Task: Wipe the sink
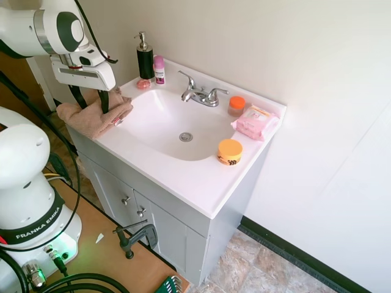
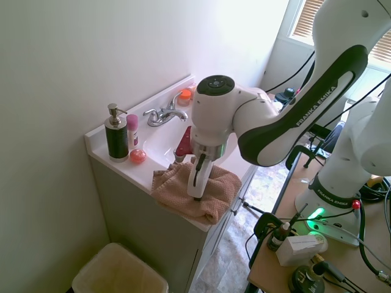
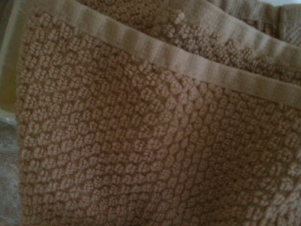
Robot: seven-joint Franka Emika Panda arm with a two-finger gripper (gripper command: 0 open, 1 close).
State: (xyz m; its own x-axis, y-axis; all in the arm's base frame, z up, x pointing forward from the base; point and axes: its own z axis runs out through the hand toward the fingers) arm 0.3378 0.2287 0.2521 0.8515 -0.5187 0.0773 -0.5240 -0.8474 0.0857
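Observation:
The sink (image 1: 165,122) is a glossy white oval basin with a small metal drain (image 1: 186,137) and a chrome two-handle faucet (image 1: 200,94), set in a white vanity top. A tan-pink knobbly towel (image 1: 91,119) lies bunched on the vanity's corner beside the basin, partly hanging over the edge (image 2: 198,195). My gripper (image 1: 91,105) points down onto the towel, open, with its dark fingers apart and their tips touching the cloth (image 2: 195,192). The towel (image 3: 150,141) fills the wrist view. In the second exterior view the arm hides most of the basin.
A black soap dispenser (image 1: 145,58), a pink bottle (image 1: 159,70) and a small pink round thing (image 1: 143,84) stand behind the towel. An orange-lidded jar (image 1: 236,105), a pink wipes pack (image 1: 255,122) and an orange-lidded tub (image 1: 230,151) sit at the basin's far side. A bin (image 2: 119,274) stands below.

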